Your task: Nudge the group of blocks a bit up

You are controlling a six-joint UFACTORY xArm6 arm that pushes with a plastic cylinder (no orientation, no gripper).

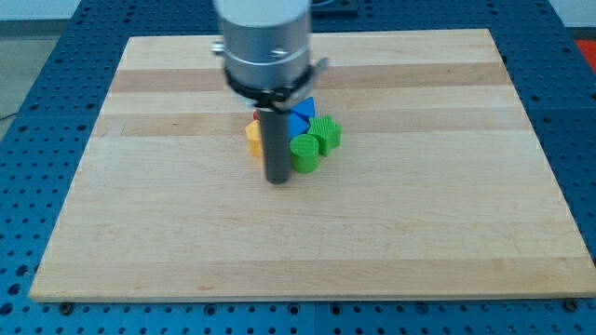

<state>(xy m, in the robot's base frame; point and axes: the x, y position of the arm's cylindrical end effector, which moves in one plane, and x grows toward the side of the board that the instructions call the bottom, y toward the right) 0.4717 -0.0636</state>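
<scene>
A tight group of small blocks sits a little above the middle of the wooden board [419,223]. It holds a green block [304,153], a second green block [325,133], a blue block [302,115], a yellow block [252,136] and a red block [258,115] that is mostly hidden. My dark rod stands in front of the group and hides its middle. My tip [277,180] rests on the board just below the group, between the yellow block and the lower green block, touching or almost touching them.
The arm's silver wrist [265,42] hangs over the board's top middle. A blue perforated table [37,93] surrounds the board on all sides.
</scene>
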